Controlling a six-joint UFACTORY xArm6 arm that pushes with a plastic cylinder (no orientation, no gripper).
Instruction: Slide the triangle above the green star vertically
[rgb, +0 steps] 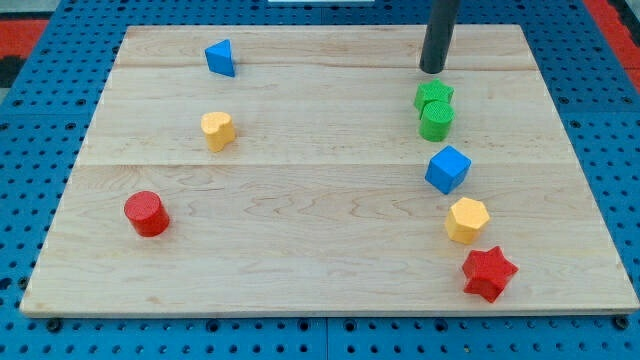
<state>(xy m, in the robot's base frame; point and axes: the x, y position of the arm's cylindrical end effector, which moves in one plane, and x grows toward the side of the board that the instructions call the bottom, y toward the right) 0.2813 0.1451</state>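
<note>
The blue triangle lies near the view's top left of the wooden board. The green star sits at the upper right, touching a green cylinder just below it. My tip rests on the board just above the green star, close to its top edge, far to the right of the blue triangle.
A yellow heart lies below the triangle. A red cylinder sits at lower left. Down the right side stand a blue cube, a yellow hexagon and a red star.
</note>
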